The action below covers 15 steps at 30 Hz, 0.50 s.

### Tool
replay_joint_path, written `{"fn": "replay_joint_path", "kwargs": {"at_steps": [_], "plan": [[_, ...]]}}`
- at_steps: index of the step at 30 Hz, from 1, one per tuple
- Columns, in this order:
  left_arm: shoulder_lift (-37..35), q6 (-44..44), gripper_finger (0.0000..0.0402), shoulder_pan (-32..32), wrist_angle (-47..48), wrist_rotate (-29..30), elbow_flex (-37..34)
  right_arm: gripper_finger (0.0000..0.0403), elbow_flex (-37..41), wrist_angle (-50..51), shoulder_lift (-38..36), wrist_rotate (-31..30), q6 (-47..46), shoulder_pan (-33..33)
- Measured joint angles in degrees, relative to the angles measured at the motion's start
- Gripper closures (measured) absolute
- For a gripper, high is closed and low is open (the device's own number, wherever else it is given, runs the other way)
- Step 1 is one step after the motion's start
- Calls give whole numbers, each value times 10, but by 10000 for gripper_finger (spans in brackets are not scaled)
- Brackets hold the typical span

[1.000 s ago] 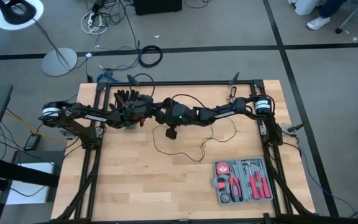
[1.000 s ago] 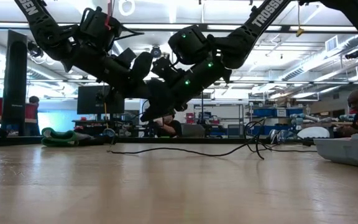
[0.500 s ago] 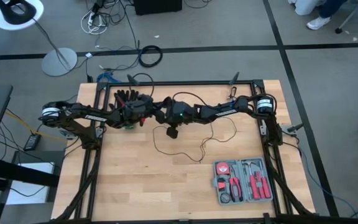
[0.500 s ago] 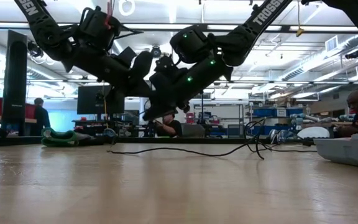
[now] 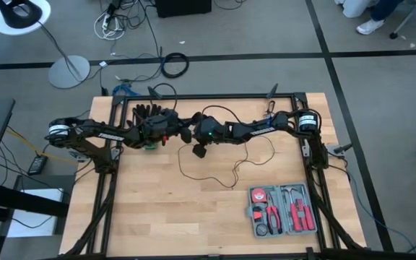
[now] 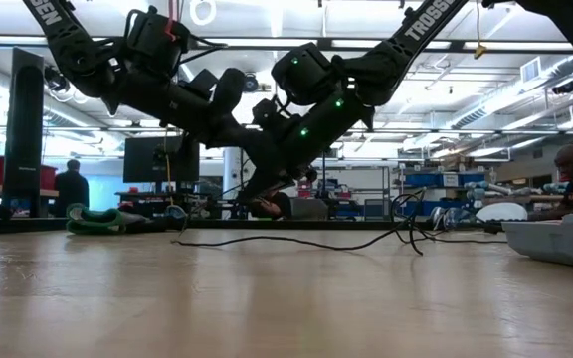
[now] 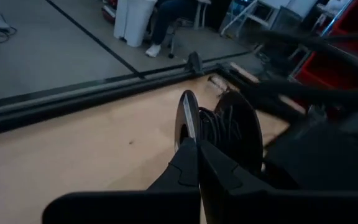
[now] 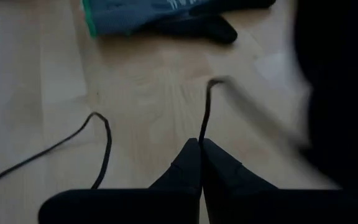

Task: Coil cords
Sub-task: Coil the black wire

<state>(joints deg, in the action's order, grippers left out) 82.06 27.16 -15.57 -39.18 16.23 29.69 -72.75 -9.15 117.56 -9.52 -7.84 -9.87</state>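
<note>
Both arms meet up in the air over the back middle of the bench [image 5: 157,209]. The left gripper [image 7: 194,144] has its fingers pressed together on the edge of a small round black spool [image 7: 219,134], and some thin black wire is already wrapped around it. The right gripper [image 8: 199,146] has its fingers pressed together on the cord [image 8: 205,112], holding a bit of the thin wire just beside the spool. So the winding has started, but I think it is not nearly done. A long piece of the cord lies loose on the bench, in big wiggly loops toward the right side. All of that must be wound up. A dark glove [image 8: 166,15] lies on the bench near the grippers. A grey tool case [image 5: 282,209] sits well apart, at the front right.
</note>
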Motion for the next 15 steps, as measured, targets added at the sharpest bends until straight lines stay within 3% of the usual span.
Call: {"fn": "replay_joint_path", "kwargs": {"at_steps": [15], "plan": [[0,-86,402,2,51,24,0,402,0,-26,0,46,10,0]]}}
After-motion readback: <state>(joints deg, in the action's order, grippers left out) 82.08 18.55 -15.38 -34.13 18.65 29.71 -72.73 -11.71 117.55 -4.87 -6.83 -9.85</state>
